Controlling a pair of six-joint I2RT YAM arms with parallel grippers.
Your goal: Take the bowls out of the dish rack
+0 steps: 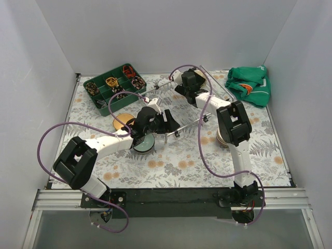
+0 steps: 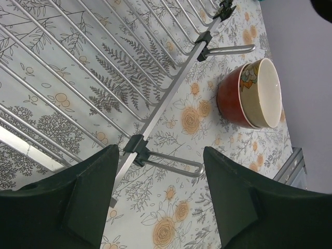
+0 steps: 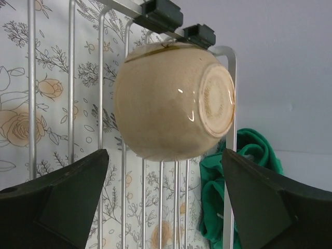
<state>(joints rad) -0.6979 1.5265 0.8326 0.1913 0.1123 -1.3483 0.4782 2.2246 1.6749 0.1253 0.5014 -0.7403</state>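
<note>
The silver wire dish rack (image 1: 182, 126) lies mid-table. One beige bowl (image 3: 174, 101) rests tilted on its bars at the clipped end, foot towards the camera. My right gripper (image 3: 165, 155) is open, with one finger (image 3: 67, 197) on each side just short of that bowl; in the top view it (image 1: 188, 89) hovers over the rack's far part. My left gripper (image 2: 160, 166) is open and empty above the rack's near rail (image 2: 155, 111) and also shows in the top view (image 1: 168, 122). A red bowl (image 2: 231, 98) with a beige bowl (image 2: 262, 93) nested in it stands on the tablecloth beside the rack.
A green compartmented tray (image 1: 101, 93) sits at the back left and a green cloth (image 1: 249, 85) at the back right. A brown bowl (image 1: 123, 122) and a pale green bowl (image 1: 143, 144) stand on the cloth left of the rack, under my left arm.
</note>
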